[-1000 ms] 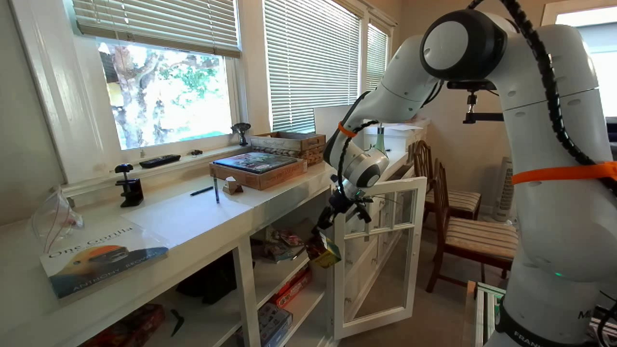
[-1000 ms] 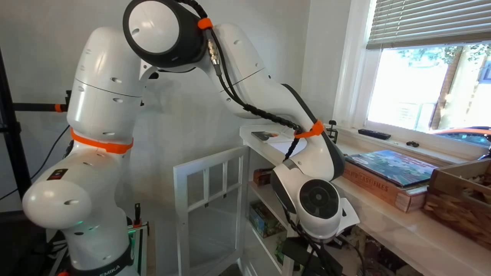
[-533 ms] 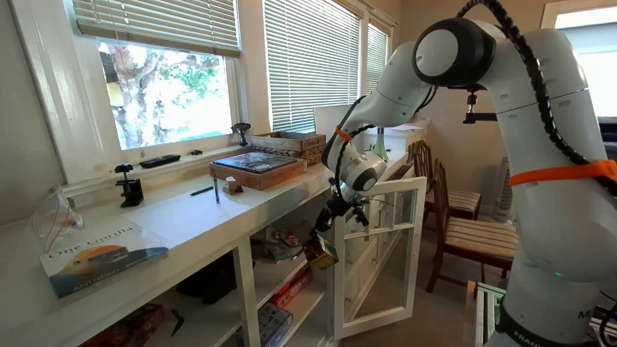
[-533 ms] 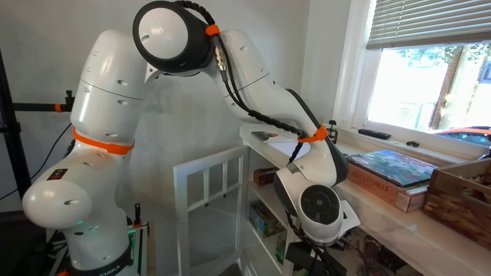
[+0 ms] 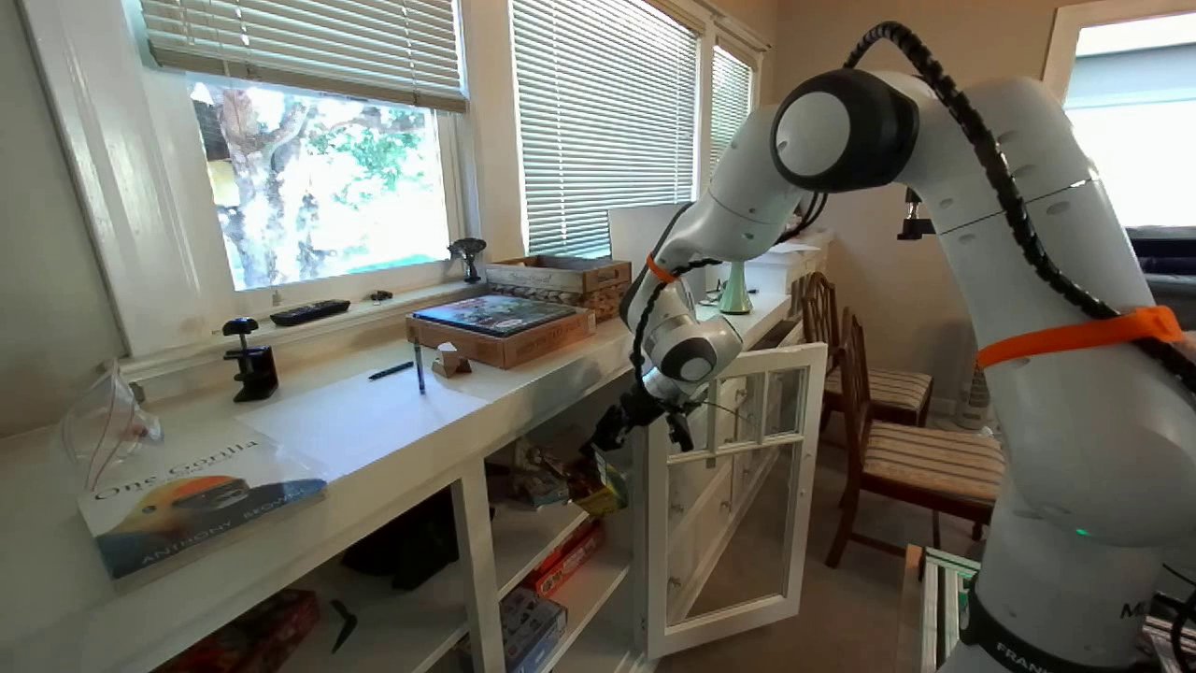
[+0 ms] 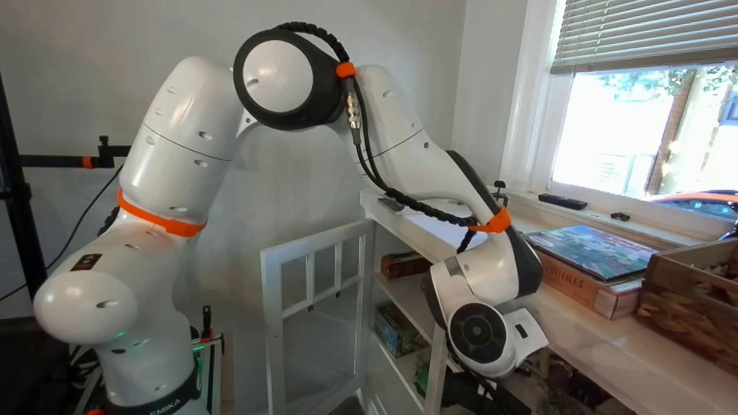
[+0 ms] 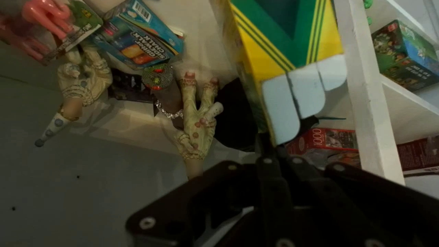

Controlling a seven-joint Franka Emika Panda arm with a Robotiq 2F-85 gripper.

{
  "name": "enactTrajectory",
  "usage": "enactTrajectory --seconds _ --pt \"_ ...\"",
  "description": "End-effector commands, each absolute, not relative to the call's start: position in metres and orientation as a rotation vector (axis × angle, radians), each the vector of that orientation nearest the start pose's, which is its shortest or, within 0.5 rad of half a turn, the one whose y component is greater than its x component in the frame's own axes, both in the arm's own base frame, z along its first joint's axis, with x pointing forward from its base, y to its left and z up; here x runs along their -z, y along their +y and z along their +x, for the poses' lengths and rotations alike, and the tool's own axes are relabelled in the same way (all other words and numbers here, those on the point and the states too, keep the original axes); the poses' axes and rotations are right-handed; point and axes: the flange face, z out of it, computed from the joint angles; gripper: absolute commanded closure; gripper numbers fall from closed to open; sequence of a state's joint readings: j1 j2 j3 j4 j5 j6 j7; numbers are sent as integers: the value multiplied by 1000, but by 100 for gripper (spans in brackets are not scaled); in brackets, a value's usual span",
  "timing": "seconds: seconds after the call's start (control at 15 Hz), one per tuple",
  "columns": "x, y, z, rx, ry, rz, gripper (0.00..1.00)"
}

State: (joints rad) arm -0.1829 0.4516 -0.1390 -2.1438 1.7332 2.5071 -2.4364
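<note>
A yellow and green box [image 7: 264, 44] with pale flaps hangs from my gripper [image 7: 273, 147]. In the wrist view the fingers are pinched together on one lower edge of this box, beside a pale flap. The same box [image 5: 609, 493] appears tilted below the gripper [image 5: 596, 451] in an exterior view, at the mouth of the cabinet's upper shelf. Behind it in the wrist view lie a blue sidewalk chalk box [image 7: 140, 37], a pale yellowish hand-shaped figure [image 7: 197, 127] and a black object [image 7: 235, 120]. The arm's wrist hides the gripper in an exterior view.
A white upright divider [image 7: 363, 85] stands close to the held box. Lower down is a red puzzle box [image 7: 334, 137]. The cabinet's glazed door [image 5: 804, 486] stands swung out beside the arm. Overhead runs the white countertop [image 5: 523, 393], bearing a board game box [image 5: 551, 346].
The gripper has carried the box leftward, farther into the cabinet opening in an exterior view. The arm's elbow has come forward and down. Its hold on the box looks unchanged.
</note>
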Motion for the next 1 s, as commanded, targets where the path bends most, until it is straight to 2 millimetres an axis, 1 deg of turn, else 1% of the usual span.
enactTrajectory --seconds 0.0,0.47,0.93 --pt "-168 -187 536 1292 -807 -2551 100" --pt "-150 -188 551 1401 -802 -2437 100" --pt "-128 -184 563 1382 -824 -2381 100"
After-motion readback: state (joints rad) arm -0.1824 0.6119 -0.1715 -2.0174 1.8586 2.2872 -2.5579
